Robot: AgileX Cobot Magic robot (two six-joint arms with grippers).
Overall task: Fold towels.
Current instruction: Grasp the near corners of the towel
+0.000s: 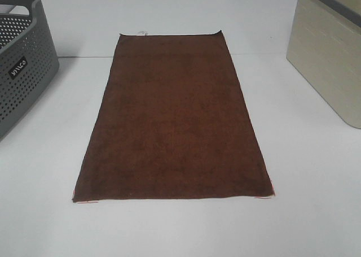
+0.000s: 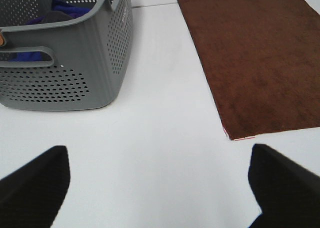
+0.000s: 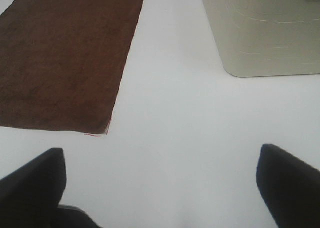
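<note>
Right, from the high camera I have the dark brown towel [image 1: 172, 118] spread flat and lengthwise in the middle of the white table [image 1: 180, 229], with its small white tag [image 1: 141, 33] on the short edge at 12 o'clock and its near corners at 7 and 5 o'clock. The left gripper [image 2: 160, 183] hovers short of the 7 o'clock corner, fingers spread wide with nothing between them. The right gripper [image 3: 162, 180] does likewise by the 5 o'clock corner, equally wide and empty. My worry is the pinch: the cloth lies flush on the table, so a finger could skate over the hem or push the corner back rather than get under it. If one side catches and the other misses, I expect a skewed fold. The grey basket [image 1: 22, 70] at 10 o'clock sits near the towel's long edge, and a wide swing of the left arm might clip it. Neither arm shows in the high view, so I can't judge their height over the table. The basket and the beige bin [image 1: 330, 59] at 2 o'clock are both cropped, and I can only make out something blue inside the basket.
</note>
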